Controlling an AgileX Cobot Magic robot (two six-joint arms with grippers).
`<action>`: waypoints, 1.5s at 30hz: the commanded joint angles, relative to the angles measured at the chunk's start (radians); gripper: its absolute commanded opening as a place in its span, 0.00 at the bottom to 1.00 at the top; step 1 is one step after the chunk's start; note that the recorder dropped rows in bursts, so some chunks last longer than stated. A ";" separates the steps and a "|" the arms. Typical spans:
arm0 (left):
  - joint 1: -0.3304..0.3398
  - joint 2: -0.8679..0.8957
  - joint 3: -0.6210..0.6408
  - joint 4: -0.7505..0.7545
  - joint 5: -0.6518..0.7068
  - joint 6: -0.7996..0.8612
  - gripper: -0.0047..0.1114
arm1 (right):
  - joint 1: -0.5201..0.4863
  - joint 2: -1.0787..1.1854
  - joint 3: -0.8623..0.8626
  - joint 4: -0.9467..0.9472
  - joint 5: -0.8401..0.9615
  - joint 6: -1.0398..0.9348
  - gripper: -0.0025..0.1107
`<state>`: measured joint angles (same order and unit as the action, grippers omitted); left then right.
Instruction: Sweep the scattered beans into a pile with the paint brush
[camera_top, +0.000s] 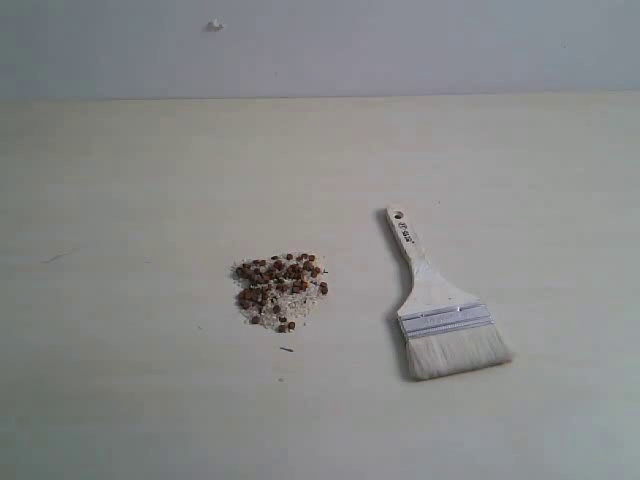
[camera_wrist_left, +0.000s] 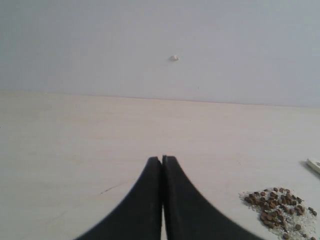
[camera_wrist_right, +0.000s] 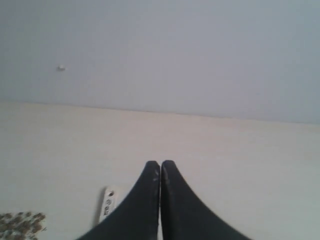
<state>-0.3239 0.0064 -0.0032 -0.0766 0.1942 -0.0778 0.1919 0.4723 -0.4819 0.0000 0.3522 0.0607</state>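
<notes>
Black right end effector (camera_wrist_right: 160, 164) is clear of the paint brush (camera_wrist_right: 108, 202).

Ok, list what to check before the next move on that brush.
1. Flat paint brush with wooden handle, silver ferrule and cream bristles lies free on the pale table: ok.
2. Brush lies apart from the small reddish-brown beans: ok.
3. Right gripper has its jaws open for a grasp: not ok, they are shut.
4. Left gripper is empty and off the beans: ok, jaws shut.
5. Handle is within the right arm's reach: cannot tell.
</notes>
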 joint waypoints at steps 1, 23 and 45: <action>-0.006 -0.006 0.003 0.002 -0.001 -0.002 0.04 | -0.114 -0.216 0.107 -0.010 -0.010 -0.014 0.02; -0.006 -0.006 0.003 0.002 -0.001 -0.002 0.04 | -0.141 -0.472 0.362 -0.032 -0.008 -0.051 0.02; -0.006 -0.006 0.003 0.002 -0.001 -0.002 0.04 | -0.141 -0.472 0.482 0.026 -0.043 -0.061 0.02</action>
<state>-0.3239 0.0064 -0.0032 -0.0749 0.1942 -0.0778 0.0546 0.0047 -0.0050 0.0274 0.3251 0.0058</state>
